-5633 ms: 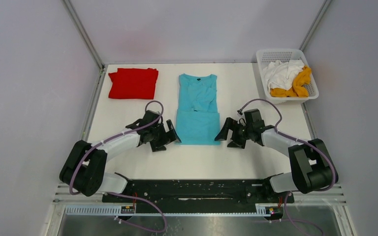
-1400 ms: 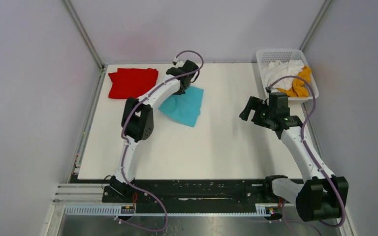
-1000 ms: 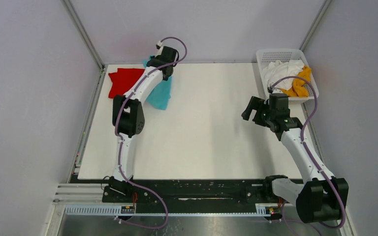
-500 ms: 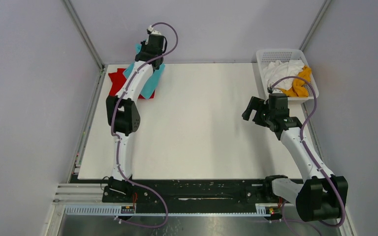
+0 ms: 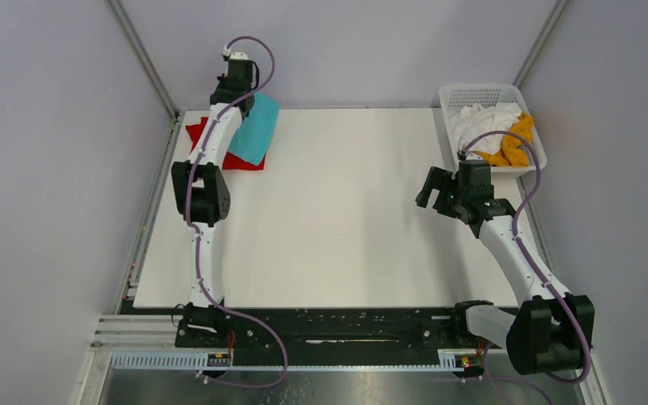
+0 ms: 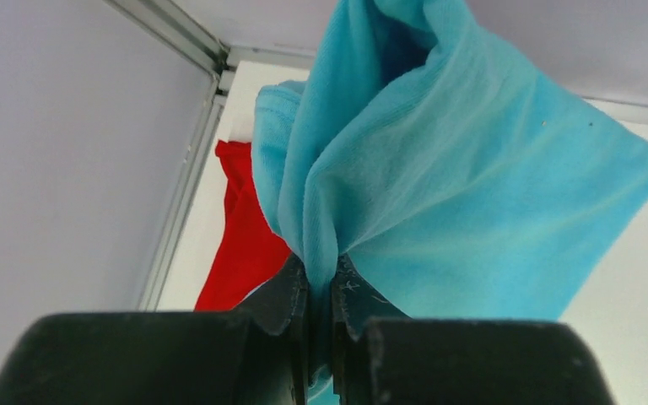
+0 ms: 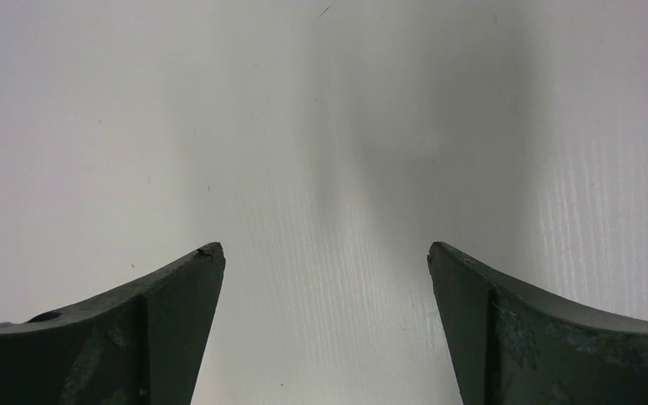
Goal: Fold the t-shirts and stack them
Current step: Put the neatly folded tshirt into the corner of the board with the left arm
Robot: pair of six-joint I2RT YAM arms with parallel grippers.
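1. the left gripper point(image 6: 321, 283) is clamped on a bunched fold of the turquoise t-shirt point(image 6: 472, 186). in the left wrist view its two black fingers point(image 6: 283, 295) meet at the lower middle of the frame, with only cloth between them.
2. from the fingers the turquoise cloth goes up and spreads to the upper right of that frame in soft folds. it is lifted, not lying flat.
3. in the top view the left arm is stretched long to the upper left of the frame. its gripper is over the far corner of the white table point(image 5: 346, 219), close to the back wall.
4. the turquoise t-shirt hangs down from there, and in the picture it covers the right part of the red t-shirt point(image 5: 194, 133). i cannot tell if the two cloths touch.
5. the red t-shirt lies folded and flat on the upper left part of the table, beside the metal frame post.
6. the right gripper point(image 7: 325, 261) has its fingers wide apart and holds nothing. in the right wrist view only bare white table is seen between them.
7. in the top view the right gripper is at the middle right of the frame, below and a little left of the white basket point(image 5: 481, 88).
8. the basket stands in the upper right of the frame. inside it the white t-shirt point(image 5: 481, 125) lies crumpled at the upper left, and the mustard t-shirt point(image 5: 510, 145) at the lower right.
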